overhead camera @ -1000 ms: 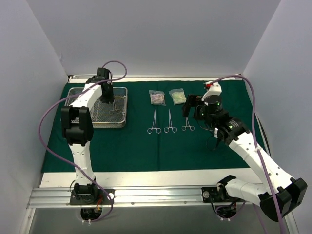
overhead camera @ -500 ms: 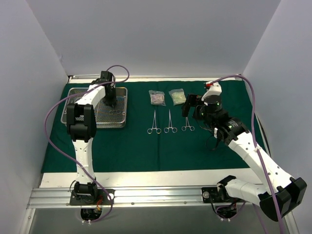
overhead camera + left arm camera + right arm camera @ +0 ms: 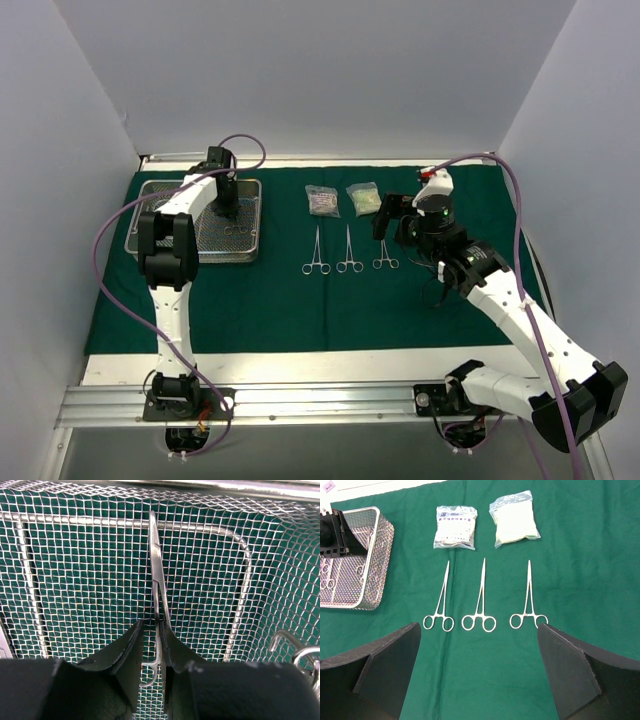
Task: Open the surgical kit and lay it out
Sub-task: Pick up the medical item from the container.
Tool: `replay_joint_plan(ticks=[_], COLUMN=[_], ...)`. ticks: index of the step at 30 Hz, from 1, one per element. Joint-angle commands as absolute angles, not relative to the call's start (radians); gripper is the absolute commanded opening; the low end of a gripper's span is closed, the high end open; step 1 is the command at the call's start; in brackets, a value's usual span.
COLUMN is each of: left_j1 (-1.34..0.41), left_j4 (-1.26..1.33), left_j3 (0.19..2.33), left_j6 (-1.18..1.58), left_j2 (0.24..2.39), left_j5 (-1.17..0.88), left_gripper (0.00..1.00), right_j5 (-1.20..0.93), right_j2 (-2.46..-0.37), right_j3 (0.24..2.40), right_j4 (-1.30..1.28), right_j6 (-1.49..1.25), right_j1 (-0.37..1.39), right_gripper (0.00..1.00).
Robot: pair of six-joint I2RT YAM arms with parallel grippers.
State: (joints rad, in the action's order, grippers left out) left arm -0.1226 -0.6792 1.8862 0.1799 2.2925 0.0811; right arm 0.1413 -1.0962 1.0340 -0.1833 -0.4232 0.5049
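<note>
The dark green cloth point(image 3: 300, 310) lies spread flat. The wire-mesh tray point(image 3: 150, 247) stands at its back left. My left gripper point(image 3: 228, 208) reaches down into the tray. Its narrowly open jaws point(image 3: 151, 625) straddle a steel clamp point(image 3: 156, 575); the right finger touches the shank and a slit shows on the left. More clamps point(image 3: 236, 230) lie in the tray. Three clamps point(image 3: 316, 255) point(image 3: 349, 253) point(image 3: 385, 252) lie in a row mid-cloth, below two clear pouches point(image 3: 322, 200) point(image 3: 364, 198). My right gripper point(image 3: 386, 222) hovers wide open and empty above the rightmost clamp point(image 3: 529, 597).
The tray's wire rim point(image 3: 240, 545) rises just beyond the clamp's tip, and another clamp's ring point(image 3: 302, 655) lies to the right. White walls close in on three sides. The cloth's near edge meets a white table strip point(image 3: 300, 365) in front of the arm bases.
My left arm swung its elbow rightward and moved the gripper slightly right and toward the front over the tray, then stayed there. The right arm barely moved.
</note>
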Motion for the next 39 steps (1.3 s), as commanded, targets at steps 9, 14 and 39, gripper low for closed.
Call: replay_joint_plan(ticks=[9,14,39], left_j1=[-0.14,-0.169,-0.155], left_j4=[-0.686,-0.719,-0.79], left_j3=[1.885,1.902,1.948], left_j6=[0.187,0.209,0.238], left_j2=[2.298,2.332,2.16], left_j5=[0.13,0.192,0.229], left_gripper=[0.27,0.22,0.02], right_j5=[0.156,0.155,0.121], right_j2=[-1.1,-1.097,-1.094], right_j3=[1.029,1.019,1.019], right_j4=[-0.163,-0.161,-0.117], right_j6=[-0.436,-0.442,-0.434], right_j1=[0.509,0.509,0.543], right_gripper=[0.96,0.96,0.96])
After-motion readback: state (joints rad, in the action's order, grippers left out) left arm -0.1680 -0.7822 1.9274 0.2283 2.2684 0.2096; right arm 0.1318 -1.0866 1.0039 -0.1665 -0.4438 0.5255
